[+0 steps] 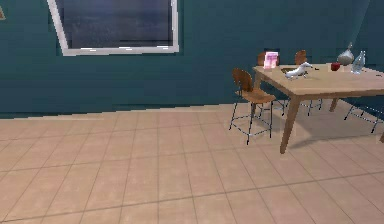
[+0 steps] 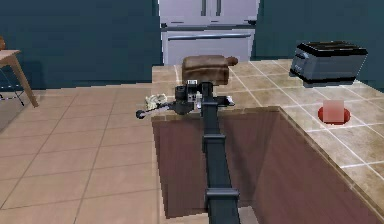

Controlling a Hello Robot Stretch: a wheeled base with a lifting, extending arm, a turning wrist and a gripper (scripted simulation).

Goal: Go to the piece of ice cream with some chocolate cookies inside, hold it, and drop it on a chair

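Brown slab (image 2: 207, 66) lies on the counter (image 2: 270, 85), just beyond the claw (image 2: 148, 108) — I cannot tell the claw's grip.

a small pale blob (image 2: 156, 99) shows left of centre, by the counter (image 2: 275, 85) edge. a brown chair (image 1: 250, 98) stands upright, centre right.

Teal wall (image 1: 210, 80), tan tiled floor (image 1: 130, 170), brown chair (image 1: 250, 98), beige tiled counter (image 2: 270, 92)

A toaster (image 2: 328, 58) sits on the tiled counter (image 2: 270, 90) near a fridge (image 2: 208, 12).
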